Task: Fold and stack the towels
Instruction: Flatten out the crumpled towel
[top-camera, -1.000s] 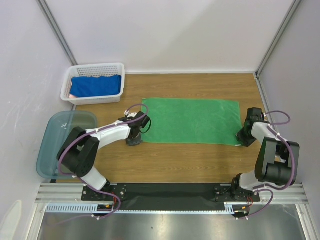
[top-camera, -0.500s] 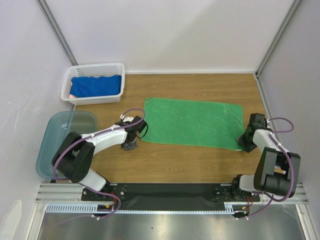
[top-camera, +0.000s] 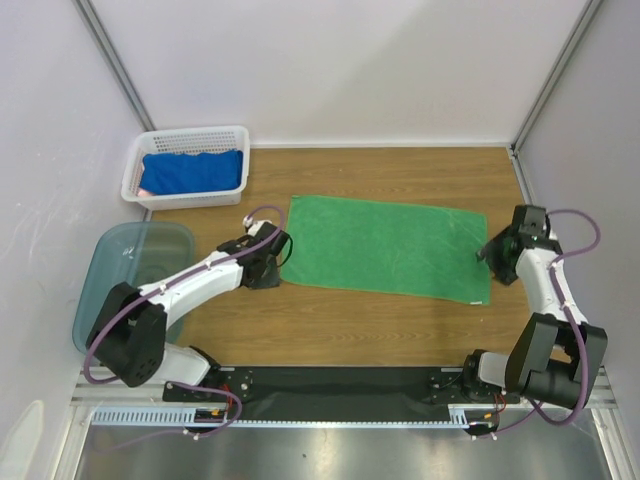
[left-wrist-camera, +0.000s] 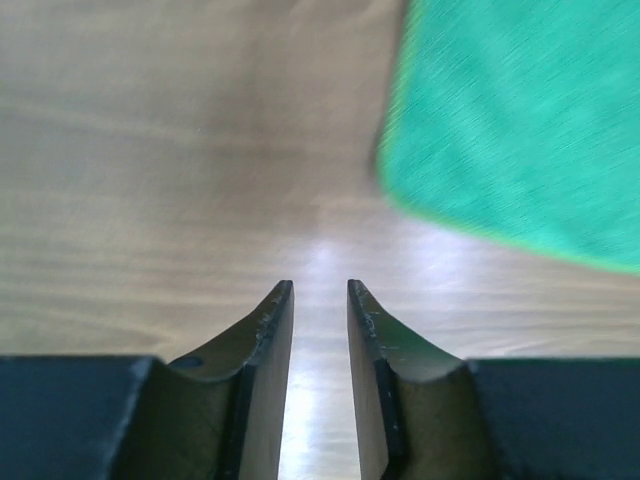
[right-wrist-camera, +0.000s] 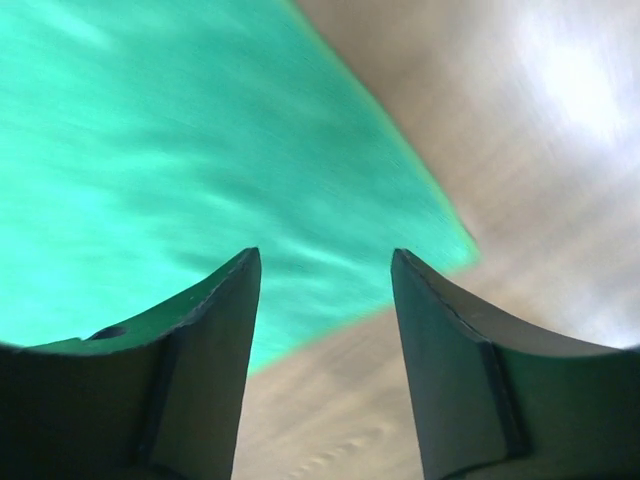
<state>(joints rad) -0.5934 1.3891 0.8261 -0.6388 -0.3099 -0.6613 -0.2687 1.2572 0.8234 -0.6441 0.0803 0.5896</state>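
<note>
A bright green towel (top-camera: 385, 247) lies spread flat in the middle of the wooden table. My left gripper (top-camera: 270, 272) sits just off its near-left corner. In the left wrist view that gripper (left-wrist-camera: 320, 290) stands slightly open over bare wood with nothing in the gap, and the towel corner (left-wrist-camera: 510, 130) lies ahead to the right. At the towel's right edge is my right gripper (top-camera: 490, 258). In its wrist view it (right-wrist-camera: 325, 260) is open wide and empty above the towel's corner (right-wrist-camera: 200, 130). A folded royal blue towel (top-camera: 192, 172) lies in the white basket.
The white perforated basket (top-camera: 133, 180) stands at the back left. A translucent teal tub (top-camera: 105, 300) sits at the left edge, beside the left arm. Bare wood (top-camera: 380, 320) runs between the towel and the arm bases.
Both grippers have opened and come off the green towel's near corners. The right gripper has moved away from me along the towel's right edge. The towel has shifted slightly to the right.
</note>
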